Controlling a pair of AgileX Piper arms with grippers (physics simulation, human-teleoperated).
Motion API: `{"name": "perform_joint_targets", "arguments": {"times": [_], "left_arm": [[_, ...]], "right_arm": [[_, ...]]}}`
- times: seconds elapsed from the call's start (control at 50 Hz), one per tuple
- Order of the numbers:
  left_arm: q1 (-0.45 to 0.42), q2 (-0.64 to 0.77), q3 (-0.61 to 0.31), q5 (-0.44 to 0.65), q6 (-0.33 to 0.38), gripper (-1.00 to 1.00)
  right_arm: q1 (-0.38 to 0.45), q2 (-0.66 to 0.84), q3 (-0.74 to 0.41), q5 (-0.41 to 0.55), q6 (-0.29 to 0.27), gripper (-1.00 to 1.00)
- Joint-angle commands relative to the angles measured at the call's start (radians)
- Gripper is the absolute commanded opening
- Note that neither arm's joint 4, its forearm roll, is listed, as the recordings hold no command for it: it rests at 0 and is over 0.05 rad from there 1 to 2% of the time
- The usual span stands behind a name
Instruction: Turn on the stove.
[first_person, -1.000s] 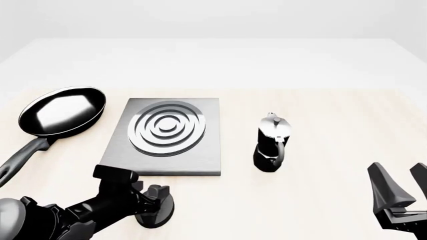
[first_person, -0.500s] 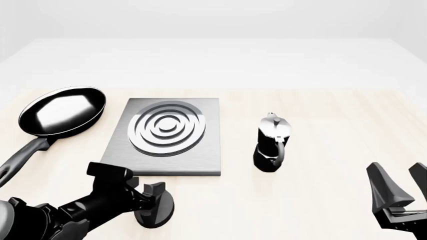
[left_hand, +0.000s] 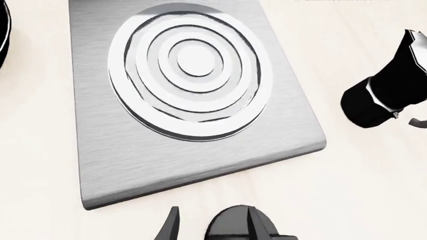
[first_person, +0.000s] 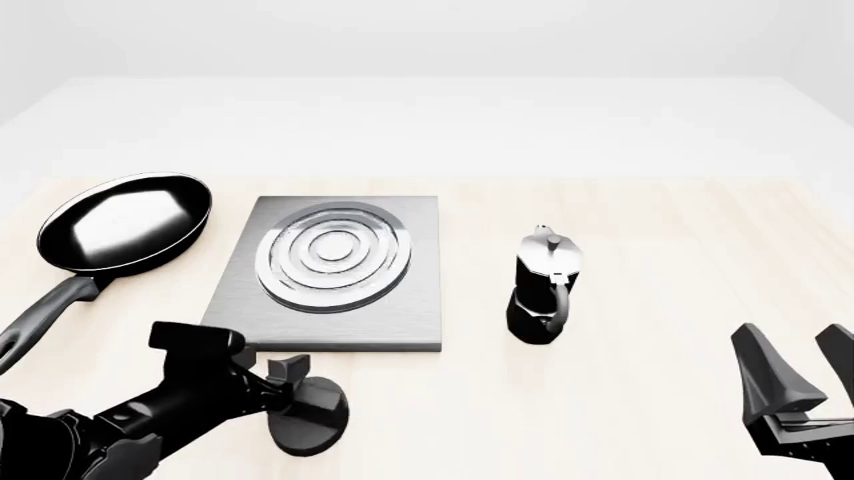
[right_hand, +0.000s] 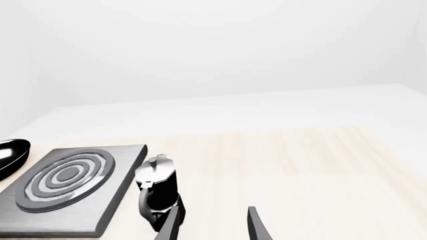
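The stove (first_person: 334, 275) is a grey metal slab with a ringed burner (first_person: 334, 263) at the table's middle; it also shows in the left wrist view (left_hand: 193, 90) and the right wrist view (right_hand: 67, 187). Its black round knob (first_person: 311, 422) stands on the table just in front of the slab. My left gripper (first_person: 296, 385) is open at the knob (left_hand: 230, 227). One finger (left_hand: 257, 225) lies over the knob and the other (left_hand: 170, 227) stands beside it with a gap. My right gripper (first_person: 801, 375) is open and empty at the front right.
A black frying pan (first_person: 120, 225) lies left of the stove, its handle pointing toward my left arm. A small black moka pot (first_person: 545, 290) stands right of the stove, also in the right wrist view (right_hand: 159, 192), just ahead of the right gripper (right_hand: 212, 225).
My left arm has swung to the left while its fingers stay at the knob. The burner's rings look different now. The right arm has not moved.
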Motion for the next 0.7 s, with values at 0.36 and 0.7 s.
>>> {"name": "perform_joint_targets", "arguments": {"times": [0.36,0.7], "left_arm": [[0.077,-0.034,0.052,0.025,0.049,1.00],[0.102,-0.300,0.078,0.156,0.079,1.00]], "right_arm": [[-0.001,-0.036,0.000,0.027,-0.004,1.00],[-0.002,-0.037,0.000,0.026,-0.008,1.00]]}}
